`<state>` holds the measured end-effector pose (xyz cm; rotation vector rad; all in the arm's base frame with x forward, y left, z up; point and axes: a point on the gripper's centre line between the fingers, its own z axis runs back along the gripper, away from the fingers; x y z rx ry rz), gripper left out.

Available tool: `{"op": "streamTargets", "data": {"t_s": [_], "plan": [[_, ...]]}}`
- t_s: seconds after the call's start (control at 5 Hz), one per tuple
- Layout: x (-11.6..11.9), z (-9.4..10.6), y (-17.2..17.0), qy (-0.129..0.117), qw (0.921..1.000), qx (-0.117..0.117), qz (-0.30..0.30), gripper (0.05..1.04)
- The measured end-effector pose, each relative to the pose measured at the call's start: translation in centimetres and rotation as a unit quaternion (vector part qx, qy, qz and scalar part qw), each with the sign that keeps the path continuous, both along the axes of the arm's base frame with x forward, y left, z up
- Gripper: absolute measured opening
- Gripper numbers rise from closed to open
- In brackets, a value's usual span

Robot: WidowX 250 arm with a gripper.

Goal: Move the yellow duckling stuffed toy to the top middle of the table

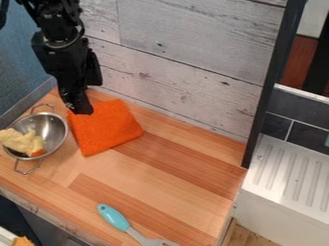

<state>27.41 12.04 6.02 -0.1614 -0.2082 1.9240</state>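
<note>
Because it sits in a steel bowl [56,133] at nine o'clock on the desk [167,168], the yellow duckling stuffed toy [21,142] is propped up rather than lying flat. The bowl's wall cradles it, and part of its soft body slumps over the rim at nine o'clock, while an orange patch lies inside towards six. That loose, raised fabric should give a pinch from above something to take hold of; the bowl could tip or drag if the grip catches its rim as well. The orange cloth [106,129] lies just beside the bowl, towards eleven o'clock on the desk, and the spatula [114,217] rests near the front edge around six, its turquoise handle pointing towards eleven. Neither looks likely to hinder a carry to the top middle, at twelve, provided that the toy is lifted well over the bowl's rim.

The black arm [64,53] comes in from eleven o'clock and hangs steeply, its lower part slanting slightly towards five. It ends in the gripper [80,108] above the cloth's corner at eleven, up and to the two o'clock side of the toy, well apart from it. Seen from this angle, I cannot tell whether the gripper is spread or pressed together. The next move calls for a shift towards eight o'clock, then a descent.
</note>
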Motion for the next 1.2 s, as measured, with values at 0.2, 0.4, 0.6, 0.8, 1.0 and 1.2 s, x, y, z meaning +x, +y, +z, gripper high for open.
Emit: {"op": "streamTargets", "data": {"t_s": [0.2,0.4,0.6,0.8,1.0,1.2], "plan": [[-0.3,-0.7,-0.1,0.012,0.9999,-0.005,0.002,0.999],[-1.2,0.1,1.2,0.021,0.9991,0.018,0.032,0.999],[-2.8,1.8,3.1,0.018,0.9966,0.036,0.073,0.999],[-5.1,1.8,5.2,0.027,0.9902,0.049,0.128,0.999],[-6.5,0.6,7.1,0.052,0.9829,0.074,0.16,0.999],[-7.6,-2.0,8.7,0.083,0.9763,0.079,0.184,0.999]]}}
